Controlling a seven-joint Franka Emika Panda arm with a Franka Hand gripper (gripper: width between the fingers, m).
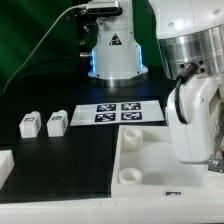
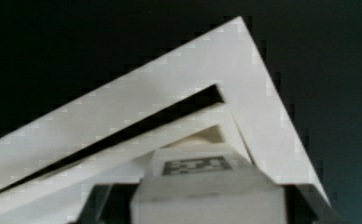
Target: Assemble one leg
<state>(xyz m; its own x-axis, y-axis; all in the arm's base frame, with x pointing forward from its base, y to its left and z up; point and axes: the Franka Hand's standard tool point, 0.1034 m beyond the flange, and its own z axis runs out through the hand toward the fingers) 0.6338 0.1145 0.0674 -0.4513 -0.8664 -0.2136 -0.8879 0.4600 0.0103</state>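
In the wrist view my gripper (image 2: 199, 208) is shut on a leg (image 2: 196, 170), a small white block with a black-and-white tag. Dark fingers (image 2: 114, 206) press on both of its sides. Beyond it lies a pointed corner of the large white panel (image 2: 169, 100). In the exterior view the gripper (image 1: 203, 150) hangs at the right over the panel (image 1: 160, 165); its fingertips and the held leg are hidden behind the hand. Two more legs (image 1: 30, 123) (image 1: 57, 122) stand on the black table at the left.
The marker board (image 1: 120, 113) lies behind the panel in front of the robot base (image 1: 112, 50). The panel shows round corner sockets (image 1: 128, 140). Another white part (image 1: 5, 165) sits at the exterior view's left edge.
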